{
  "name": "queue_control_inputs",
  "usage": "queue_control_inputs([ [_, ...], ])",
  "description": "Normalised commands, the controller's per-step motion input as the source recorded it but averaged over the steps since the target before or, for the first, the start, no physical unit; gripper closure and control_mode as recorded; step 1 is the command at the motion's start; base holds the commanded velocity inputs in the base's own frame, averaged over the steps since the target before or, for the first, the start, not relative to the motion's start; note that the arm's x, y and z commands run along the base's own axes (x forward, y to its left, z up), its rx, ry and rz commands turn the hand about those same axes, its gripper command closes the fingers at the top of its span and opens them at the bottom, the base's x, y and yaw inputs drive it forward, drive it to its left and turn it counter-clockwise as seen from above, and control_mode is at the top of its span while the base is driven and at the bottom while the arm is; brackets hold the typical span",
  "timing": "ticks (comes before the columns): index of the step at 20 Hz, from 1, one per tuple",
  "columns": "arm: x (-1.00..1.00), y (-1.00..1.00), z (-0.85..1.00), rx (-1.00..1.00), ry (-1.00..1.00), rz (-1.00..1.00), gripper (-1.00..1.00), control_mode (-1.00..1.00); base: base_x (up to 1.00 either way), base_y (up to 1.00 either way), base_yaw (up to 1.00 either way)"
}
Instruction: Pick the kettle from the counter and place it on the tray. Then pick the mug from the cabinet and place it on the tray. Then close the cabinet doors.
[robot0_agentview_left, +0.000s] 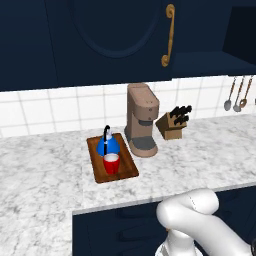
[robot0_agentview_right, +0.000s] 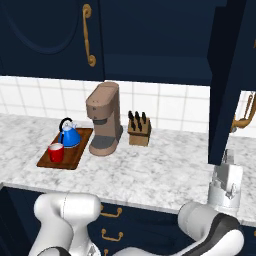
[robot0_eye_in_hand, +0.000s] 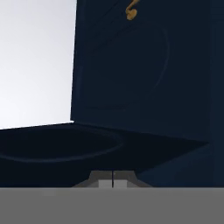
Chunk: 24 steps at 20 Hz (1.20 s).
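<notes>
1. You are looking at the kettle (robot0_agentview_left: 107, 144) and the mug (robot0_agentview_left: 111, 163) both sitting on the tray (robot0_agentview_left: 127, 171), left of centre in the left base view. The mug is standing just in front of the kettle, at the tray's near end, so the two pick-and-place steps look finished.
2. The tray is lying on the bench (robot0_agentview_left: 45, 175) just beside the coffee machine (robot0_agentview_left: 141, 120), with the knife block (robot0_agentview_left: 174, 122) further right near the tiled wall.
3. What remains, by my reading, is the cabinet doors. The left door (robot0_agentview_right: 47, 35) is lying flush, its brass handle (robot0_agentview_right: 88, 35) showing at the upper left of the right base view. The right door (robot0_agentview_right: 232, 75) is standing out edge-on at the right of that view, so it is open.
4. The arm is reaching up at the lower right of the right base view, with the gripper (robot0_agentview_right: 226, 186) sitting just below that open door's lower edge, probably placed to push it.
5. In the hand view the gripper's fingertips (robot0_eye_in_hand: 105, 183) are resting pressed together at the bottom centre, holding nothing, and facing a navy door panel (robot0_eye_in_hand: 131, 74).
6. You may want the closed gripper used as a blunt pusher; whether it is touching the door I cannot tell.
</notes>
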Motion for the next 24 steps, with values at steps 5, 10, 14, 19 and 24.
queue_control_inputs([
  [5,0.0,-0.16,0.19,0.02,0.0,0.0,1.0,-1.0,0.0,0.0,0.0],
  [10,-0.02,-0.18,0.33,0.08,-0.03,0.0,1.0,-1.0,0.0,0.0,0.0],
  [14,-0.06,0.0,0.24,0.01,-0.06,0.0,1.0,-1.0,0.0,0.0,0.0],
  [19,-0.1,0.0,0.28,0.0,-0.05,0.0,1.0,-1.0,0.0,0.0,0.0],
  [24,-0.03,0.05,0.22,-0.07,-0.01,0.0,1.0,-1.0,0.0,0.0,0.0],
])
